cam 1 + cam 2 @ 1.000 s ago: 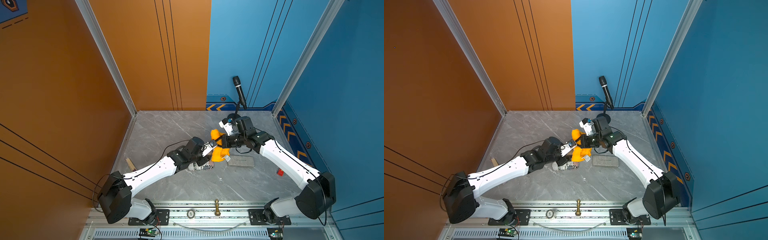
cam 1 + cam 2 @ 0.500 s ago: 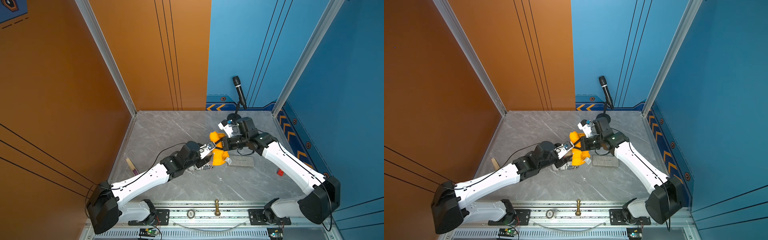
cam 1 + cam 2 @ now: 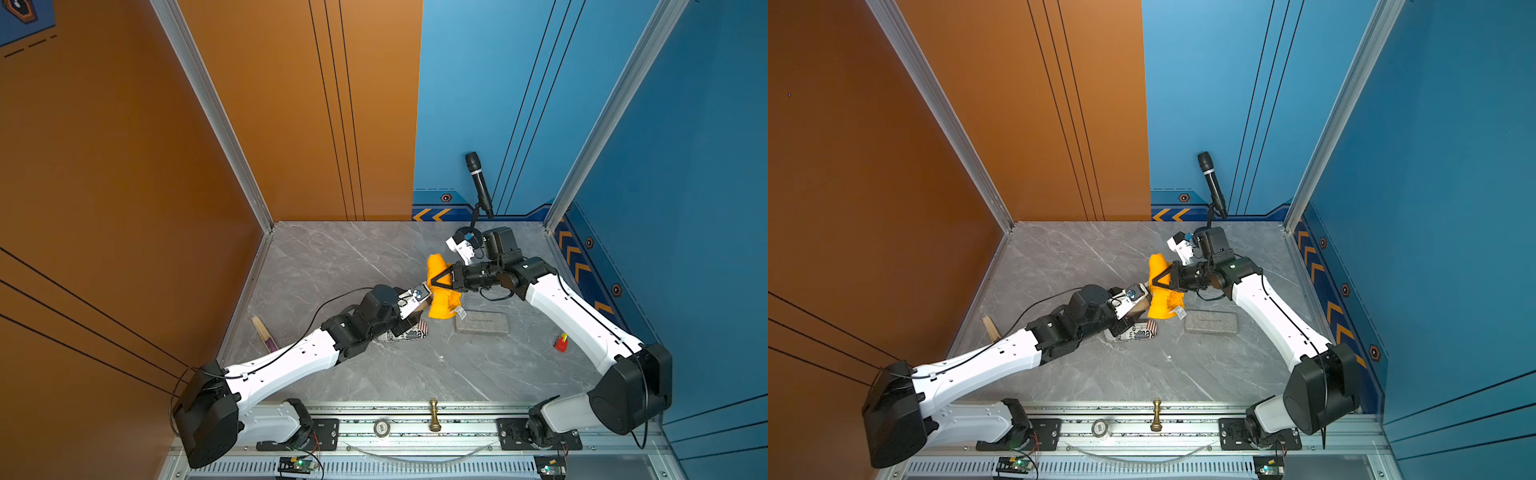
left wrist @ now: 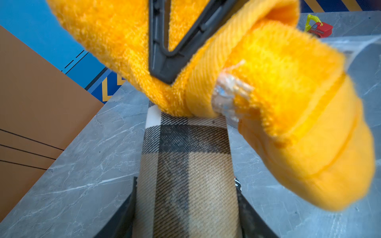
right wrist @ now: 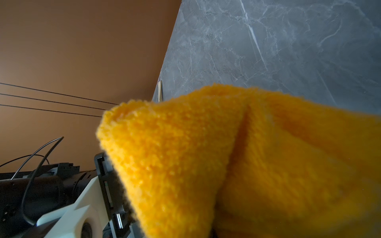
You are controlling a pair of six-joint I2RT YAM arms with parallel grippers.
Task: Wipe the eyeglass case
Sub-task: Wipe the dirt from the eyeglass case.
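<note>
My left gripper (image 3: 423, 306) (image 4: 186, 216) is shut on the eyeglass case (image 4: 185, 164), a beige and black plaid case held above the table; it shows as a brown edge in a top view (image 3: 1139, 307). An orange cloth (image 3: 444, 305) (image 3: 1165, 305) (image 4: 268, 82) lies folded over the far end of the case. My right gripper (image 3: 431, 283) (image 3: 1152, 284) is shut on this cloth, its black fingers (image 4: 165, 68) pinching the upper fold. In the right wrist view the cloth (image 5: 247, 164) hides the jaws.
On the grey marble table (image 3: 332, 257) lie a grey rectangular box (image 3: 482, 322), a black-and-white printed pouch (image 3: 405, 334) under my left wrist, a red toy (image 3: 561, 343) and a wooden stick (image 3: 262, 332). A microphone (image 3: 478, 183) stands at the back. A chess piece (image 3: 434, 415) stands on the front rail.
My left arm's lower links have swung out to the left while its gripper stayed at the cloth. The right gripper and cloth have shifted slightly over the case.
</note>
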